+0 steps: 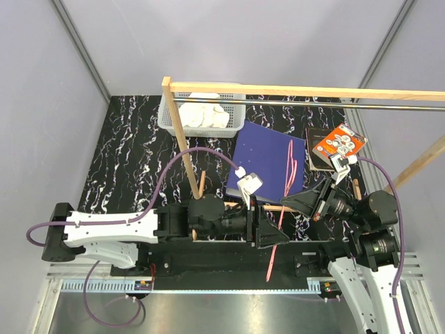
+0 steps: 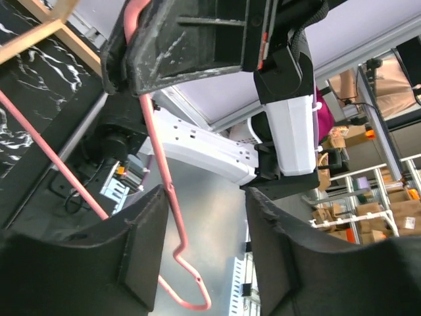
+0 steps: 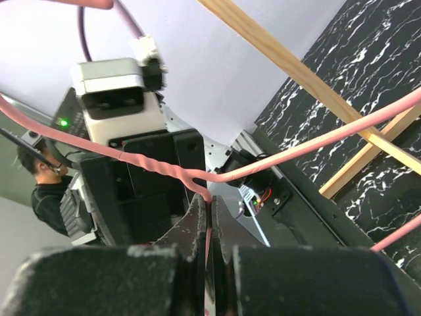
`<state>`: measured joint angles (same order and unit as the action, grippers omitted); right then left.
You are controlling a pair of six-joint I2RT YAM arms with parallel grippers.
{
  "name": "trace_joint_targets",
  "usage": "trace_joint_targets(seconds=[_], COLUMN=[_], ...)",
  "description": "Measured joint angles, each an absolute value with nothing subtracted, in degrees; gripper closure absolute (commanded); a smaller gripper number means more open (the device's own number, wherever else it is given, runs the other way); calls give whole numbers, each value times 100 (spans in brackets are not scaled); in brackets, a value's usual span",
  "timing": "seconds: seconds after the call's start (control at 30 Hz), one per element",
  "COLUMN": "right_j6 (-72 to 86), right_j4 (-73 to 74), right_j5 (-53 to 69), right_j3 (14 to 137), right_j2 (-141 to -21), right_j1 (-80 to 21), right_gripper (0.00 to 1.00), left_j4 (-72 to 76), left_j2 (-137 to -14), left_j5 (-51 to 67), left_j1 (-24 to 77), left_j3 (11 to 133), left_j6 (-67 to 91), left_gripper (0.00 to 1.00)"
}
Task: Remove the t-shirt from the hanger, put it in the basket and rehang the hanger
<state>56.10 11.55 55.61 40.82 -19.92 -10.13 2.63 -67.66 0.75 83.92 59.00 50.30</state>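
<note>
The thin pink hanger (image 1: 292, 167) is bare and hangs slantwise between my two grippers. My right gripper (image 1: 300, 202) is shut on its twisted neck; in the right wrist view the wire (image 3: 151, 161) runs down between the closed fingers (image 3: 197, 227). My left gripper (image 1: 272, 236) is open around the hanger (image 2: 161, 158), whose wire passes close by the left finger (image 2: 138, 250) without being clamped, and the bent end shows below. The white t-shirt (image 1: 204, 113) lies bunched in the white basket (image 1: 167, 120) at the back, apart from both grippers.
A wooden post (image 1: 182, 142) and top bar (image 1: 306, 90) with a metal rod (image 1: 361, 104) cross the back. A flat dark-blue sheet (image 1: 264, 156) lies mid-table. An orange packet (image 1: 342, 142) on a dark book sits at the right.
</note>
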Motion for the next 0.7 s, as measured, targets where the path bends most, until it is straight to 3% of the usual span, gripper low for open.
trace_joint_targets(seconds=[0.17, 0.27, 0.33, 0.4, 0.43, 0.57, 0.63, 0.7], right_j6=[5745, 5798, 5885, 5942, 5935, 5988, 5804, 5505], right_j4=[1011, 923, 862, 805, 757, 814, 1179, 1774], right_j5=[5666, 5675, 5675, 5686, 5680, 5596, 5398, 5015], right_j3=[4075, 4042, 4012, 3983, 3968, 3916, 3975, 4110], right_j2=[-1986, -1977, -1975, -1973, -1968, -1953, -1949, -1953], right_j1=[-1013, -1024, -1033, -1039, -1039, -1041, -1044, -1044], right_gripper=[100, 100, 100, 97, 76, 21, 3, 0], left_j4=[725, 882, 934, 880, 840, 506, 113, -408], left_j2=[-6855, -6855, -6853, -6851, -6847, -6764, -6707, -6689], left_j5=[145, 152, 132, 82, 5, -338, -661, -1050], left_j1=[8307, 8248, 8228, 8204, 8200, 8217, 8239, 8311], left_j3=[5655, 5607, 5581, 5553, 5546, 5551, 5594, 5769], left_j6=[5249, 5317, 5354, 5404, 5430, 5481, 5509, 5511], left_gripper=[66, 81, 100, 100, 100, 100, 100, 100])
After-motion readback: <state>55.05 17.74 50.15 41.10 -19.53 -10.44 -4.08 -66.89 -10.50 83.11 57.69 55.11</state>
